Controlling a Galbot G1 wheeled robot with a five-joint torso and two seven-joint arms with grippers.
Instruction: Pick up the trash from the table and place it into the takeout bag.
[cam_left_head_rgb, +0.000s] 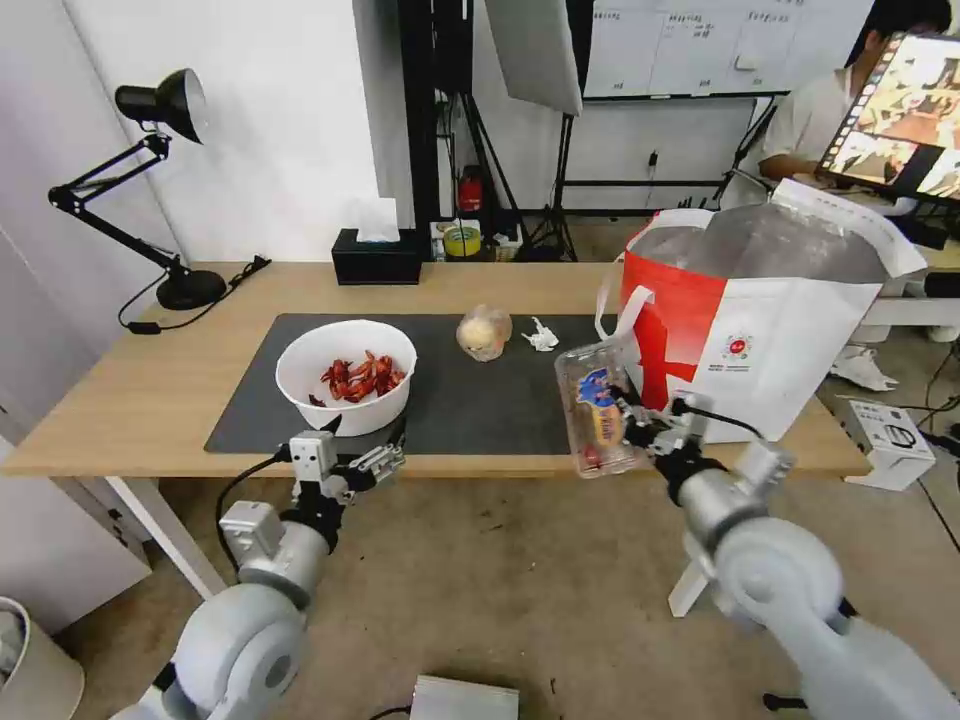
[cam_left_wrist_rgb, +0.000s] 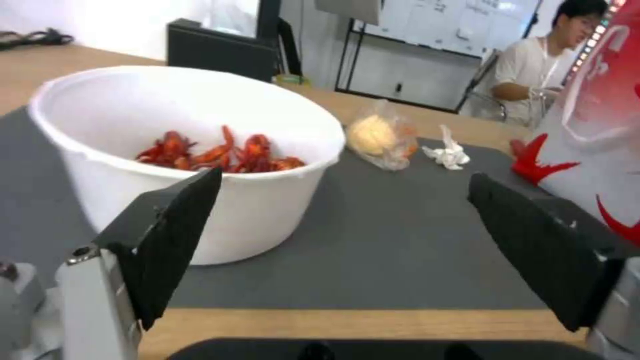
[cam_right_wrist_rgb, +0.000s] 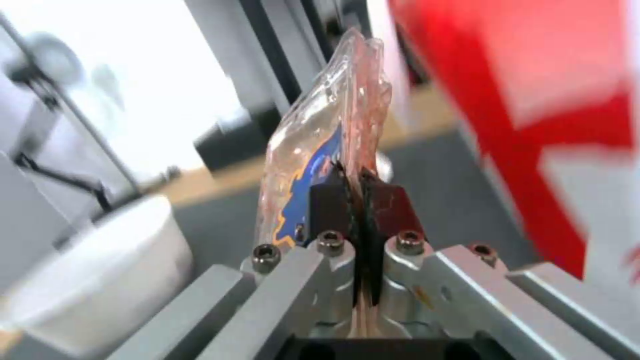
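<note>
We see our right gripper (cam_left_head_rgb: 628, 418) at the table's (cam_left_head_rgb: 130, 400) front edge, just left of the bag (cam_left_head_rgb: 790, 340), with its 2 fingers (cam_right_wrist_rgb: 333, 200) pinched tight on the edge of the clamshell (cam_left_head_rgb: 598, 410). The clamshell is held up off the mat (cam_left_head_rgb: 480, 400), standing on edge and tilted, its blue-and-yellow label facing our head camera. In the right wrist view the fingers meet with only the thin plastic between them, and the clamshell (cam_right_wrist_rgb: 320, 140) rises beyond them with the bag's red panel (cam_right_wrist_rgb: 520, 100) close beside it.

Our left gripper (cam_left_head_rgb: 355, 462) hangs at the table's front edge, just below and in front of the bowl (cam_left_head_rgb: 345, 375), its 2 fingers (cam_left_wrist_rgb: 173, 235) spread wide and holding nothing. In the left wrist view the bowl (cam_left_wrist_rgb: 200, 150) sits between and beyond the fingers, with red shells in its bottom.

The bowl rests on the left part of the mat. The wrapped lump (cam_left_head_rgb: 484, 332) and the tissue (cam_left_head_rgb: 541, 336) lie near each other at the mat's back edge, apart from the bowl. The bag stands open on the table's right end, foil lining showing, a white handle (cam_left_head_rgb: 612, 300) looping toward the mat. A tissue box (cam_left_head_rgb: 376, 256) and a lamp (cam_left_head_rgb: 160, 190) stand at the back of the table.
</note>
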